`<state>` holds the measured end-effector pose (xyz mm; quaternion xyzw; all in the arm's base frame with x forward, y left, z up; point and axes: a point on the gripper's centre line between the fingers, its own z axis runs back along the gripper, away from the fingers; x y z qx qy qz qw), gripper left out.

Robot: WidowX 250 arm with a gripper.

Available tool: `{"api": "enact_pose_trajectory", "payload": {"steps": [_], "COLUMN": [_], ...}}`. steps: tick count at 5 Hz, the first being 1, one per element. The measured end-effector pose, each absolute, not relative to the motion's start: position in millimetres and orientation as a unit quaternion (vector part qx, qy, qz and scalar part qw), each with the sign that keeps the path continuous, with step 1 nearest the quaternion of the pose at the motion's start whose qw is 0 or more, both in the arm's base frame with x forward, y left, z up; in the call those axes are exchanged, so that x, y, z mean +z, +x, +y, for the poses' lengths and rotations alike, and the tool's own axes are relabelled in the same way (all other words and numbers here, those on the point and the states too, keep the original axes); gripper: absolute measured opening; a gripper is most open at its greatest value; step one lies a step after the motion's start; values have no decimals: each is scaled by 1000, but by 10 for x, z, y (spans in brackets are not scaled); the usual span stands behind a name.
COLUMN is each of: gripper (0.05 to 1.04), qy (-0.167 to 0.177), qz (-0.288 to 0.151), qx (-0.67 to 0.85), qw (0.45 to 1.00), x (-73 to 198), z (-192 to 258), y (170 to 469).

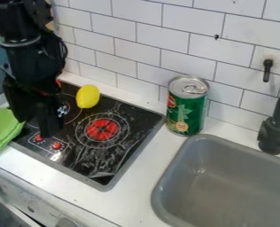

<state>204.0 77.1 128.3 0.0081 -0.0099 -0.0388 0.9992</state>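
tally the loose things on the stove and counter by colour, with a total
Green: 2 (drink can, cloth)
Yellow: 1 (lemon)
Total: 3

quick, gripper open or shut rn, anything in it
Gripper: over the stove top, open; no held thing visible.
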Motion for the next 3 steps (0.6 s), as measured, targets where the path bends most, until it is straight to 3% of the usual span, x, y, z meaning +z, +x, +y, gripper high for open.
{"api": "enact_pose_trajectory", "payload": {"steps": [1,2,3], "gripper": [1005,1005,1005], "qy": [3,5,26], "qz": [-3,-34,-40], "qx": [-41,-41,-30], "qw": [999,999,998], "x": [1245,1366,1326], "z": [765,1112,1302], "y": [2029,2019,2025]}}
